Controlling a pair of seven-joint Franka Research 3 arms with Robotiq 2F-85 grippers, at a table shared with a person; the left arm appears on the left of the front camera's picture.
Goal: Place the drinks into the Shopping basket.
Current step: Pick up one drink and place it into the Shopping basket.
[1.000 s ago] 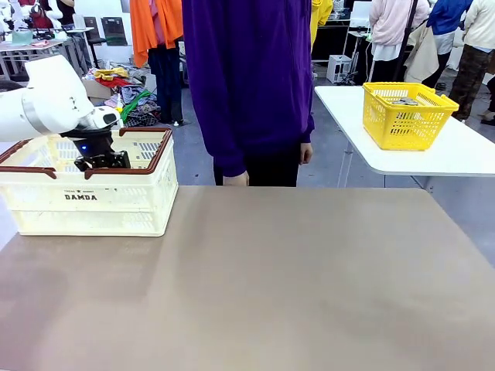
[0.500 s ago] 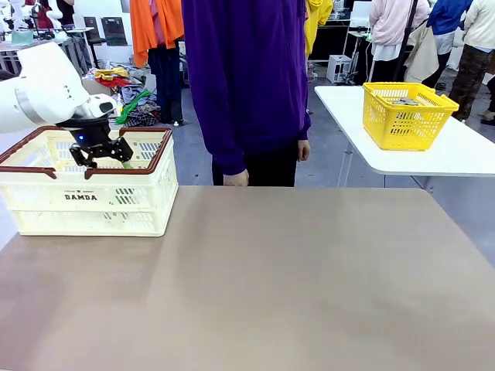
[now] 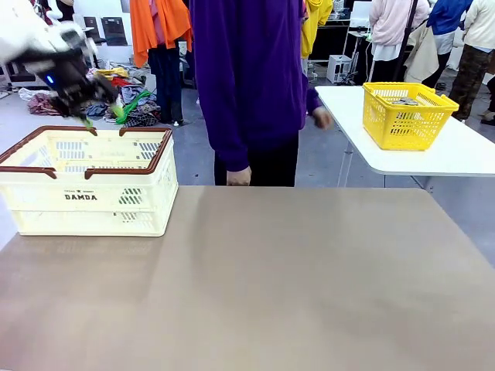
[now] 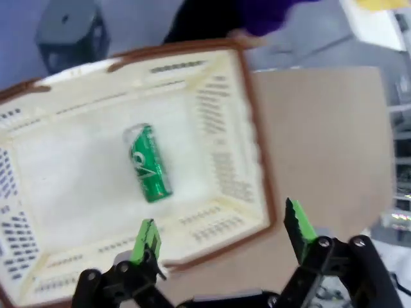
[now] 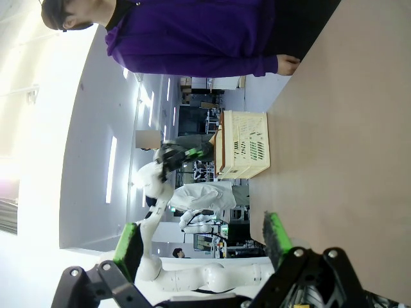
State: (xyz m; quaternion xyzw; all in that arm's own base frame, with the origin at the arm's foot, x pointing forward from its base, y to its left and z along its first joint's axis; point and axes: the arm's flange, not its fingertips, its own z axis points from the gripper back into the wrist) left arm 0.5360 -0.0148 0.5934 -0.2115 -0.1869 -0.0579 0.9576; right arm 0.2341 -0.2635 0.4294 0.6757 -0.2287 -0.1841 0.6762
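The green can (image 4: 149, 163) now lies on its side on the floor of the Shopping basket (image 4: 255, 151), about in the middle, touching no wall and free of any grip. This is the fresh change. One second ago the left gripper (image 4: 218, 213) was low inside the basket. Half a second ago it was rising with its jaws apart. Now it hangs well above the middle of the basket's far side, its green pads (image 4: 146, 239) stand wide apart and nothing is between them. I judge that this drink is delivered and the release is finished, so the arm is free for the next one. Whether more drinks wait I cannot tell from these pictures. The long axis of the can lies flat on the floor. In the left wrist view it goes nearly up and down the picture, leaning a little, which seems to be across the shorter width of the basket. Its silver top points to the far wall, on the person's side, and its bottom end points to the near wall. Lying like this it could roll sideways if the basket is pushed. The right gripper (image 5: 200, 221) waits over the brown table (image 3: 309, 270), also wide open and empty. The person's hand (image 3: 321, 117) has lifted a little since a second ago.
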